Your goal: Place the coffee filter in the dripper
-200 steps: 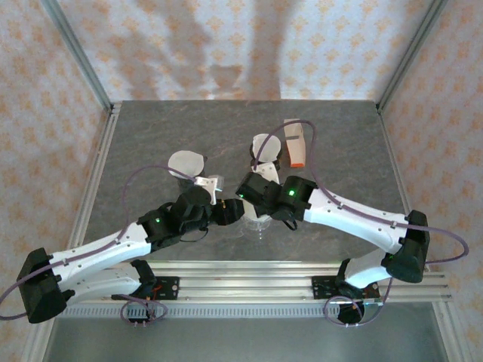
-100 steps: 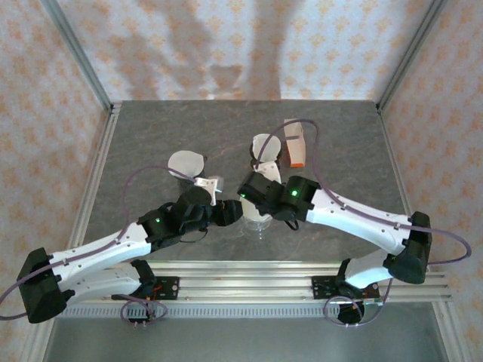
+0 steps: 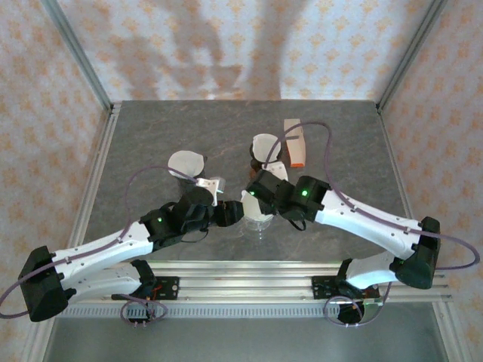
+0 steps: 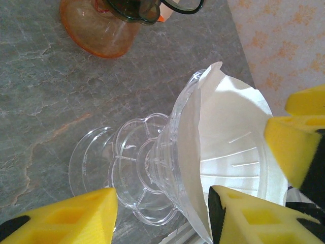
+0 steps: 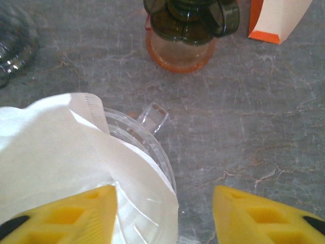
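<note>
both tools (image 3: 243, 205) parted around dripper (image 4: 152, 188)

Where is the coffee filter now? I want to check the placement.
The coffee filter sits inside the clear dripper, near the table's front middle, between both grippers.

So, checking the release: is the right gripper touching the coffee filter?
Cannot tell. In the right wrist view the right gripper stands open, one finger overlapping the coffee filter edge; no clear gap or contact.

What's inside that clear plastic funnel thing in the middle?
A white paper coffee filter sits inside the clear dripper, its edge sticking up above the rim. The paper covers the dripper's inner wall and bottom, so whether it is seated fully down cannot be seen.
</note>
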Controlling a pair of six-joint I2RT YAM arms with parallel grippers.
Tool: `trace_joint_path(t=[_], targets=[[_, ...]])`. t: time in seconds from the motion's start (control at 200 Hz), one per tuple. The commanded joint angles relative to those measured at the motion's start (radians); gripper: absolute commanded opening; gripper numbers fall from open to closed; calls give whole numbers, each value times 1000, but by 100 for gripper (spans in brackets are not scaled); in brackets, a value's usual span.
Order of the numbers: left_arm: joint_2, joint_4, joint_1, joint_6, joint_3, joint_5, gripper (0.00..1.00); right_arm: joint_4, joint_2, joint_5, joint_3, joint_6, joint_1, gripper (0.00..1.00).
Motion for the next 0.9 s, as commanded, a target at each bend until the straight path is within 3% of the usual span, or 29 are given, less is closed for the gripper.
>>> trace_joint_path(t=[0.0, 0.39, 0.896], targets=[[0, -6, 6, 9, 6, 9, 52, 24, 0, -78, 6, -25, -10, 58], [1, 0, 7, 3, -2, 13, 53, 20, 90, -163, 26, -70, -75, 66], [12, 12, 6, -2, -3, 18, 53, 18, 185, -166, 39, -102, -101, 66]])
